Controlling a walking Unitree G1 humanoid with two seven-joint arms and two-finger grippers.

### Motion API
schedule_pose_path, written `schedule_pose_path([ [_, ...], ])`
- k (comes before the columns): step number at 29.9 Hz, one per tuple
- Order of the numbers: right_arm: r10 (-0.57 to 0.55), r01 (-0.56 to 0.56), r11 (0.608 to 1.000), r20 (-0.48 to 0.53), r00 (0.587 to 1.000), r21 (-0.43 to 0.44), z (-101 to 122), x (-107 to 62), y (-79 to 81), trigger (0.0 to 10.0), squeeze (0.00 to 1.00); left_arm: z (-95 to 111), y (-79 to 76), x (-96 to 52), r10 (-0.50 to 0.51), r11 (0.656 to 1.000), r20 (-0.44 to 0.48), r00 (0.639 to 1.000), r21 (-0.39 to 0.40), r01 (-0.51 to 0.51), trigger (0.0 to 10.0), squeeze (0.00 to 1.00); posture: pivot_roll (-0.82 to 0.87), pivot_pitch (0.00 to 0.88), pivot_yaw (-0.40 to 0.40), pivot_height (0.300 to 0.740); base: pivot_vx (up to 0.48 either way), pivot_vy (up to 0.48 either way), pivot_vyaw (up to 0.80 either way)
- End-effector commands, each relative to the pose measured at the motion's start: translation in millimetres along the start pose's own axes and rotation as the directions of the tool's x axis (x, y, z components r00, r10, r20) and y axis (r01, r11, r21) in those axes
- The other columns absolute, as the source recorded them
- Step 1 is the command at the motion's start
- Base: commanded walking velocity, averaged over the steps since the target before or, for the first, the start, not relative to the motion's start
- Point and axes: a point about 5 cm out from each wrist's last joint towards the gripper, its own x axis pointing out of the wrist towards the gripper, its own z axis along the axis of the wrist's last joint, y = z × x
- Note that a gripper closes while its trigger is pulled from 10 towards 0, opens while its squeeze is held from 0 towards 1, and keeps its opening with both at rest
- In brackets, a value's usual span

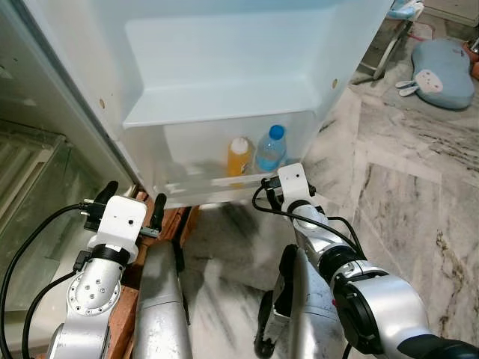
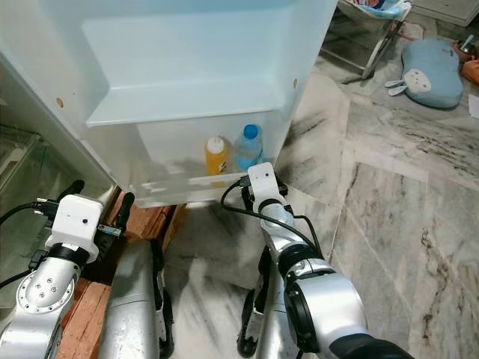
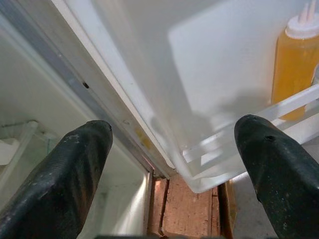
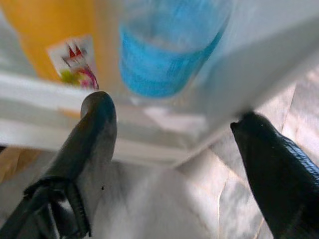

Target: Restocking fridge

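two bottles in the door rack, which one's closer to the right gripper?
The blue-capped water bottle. It stands at the rack's outer end, just beyond the open right gripper; the orange bottle stands beside it, further toward the robot's left.

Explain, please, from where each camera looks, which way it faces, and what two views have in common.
Left eye view: on the head, looking forward and down at the fridge door; both silver arms show, left tool, right tool.
Right eye view: same head, same scene, taken slightly from the right.
Left wrist view: along the open left tool's fingers toward the door's lower shelf.
Right wrist view: along the open right tool's fingers, close under that shelf.
Shared: both wrist views show the orange bottle; the blue bottle stands beside it.
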Motion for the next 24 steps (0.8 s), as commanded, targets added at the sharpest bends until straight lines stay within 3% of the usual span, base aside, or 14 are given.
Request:
schedule_pose_path([
  [1, -0.001, 0.001, 1.0, 0.012, 1.0, -0.011, 1.3, 0.2, -3.2, 10.0, 1.0, -2.6, -2.3, -0.8, -0.001, 1.0, -0.008, 1.0, 0.002, 0.001, 10.0, 0.0, 0.3, 0.175, -0.078, 0.556, 0.0, 0.0, 0.0],
  [14, 0.045, -0.045, 0.999, 0.09, 0.995, -0.002, -0.9, -5.7, -2.1, 10.0, 1.0, -1.5, -4.6, 6.6, 0.011, 1.0, 0.014, 1.0, -0.012, -0.011, 10.0, 0.0, 0.27, 0.127, -0.086, 0.556, 0.0, 0.0, 0.0],
  [24, 0.156, -0.151, 0.988, 0.216, 0.964, -0.038, -13.2, -38.6, 1.1, 10.0, 1.0, 0.5, -7.6, 13.5, 0.018, 0.999, 0.044, 0.999, -0.029, -0.017, 10.0, 0.0, 0.2, 0.063, -0.068, 0.556, 0.0, 0.0, 0.0],
])
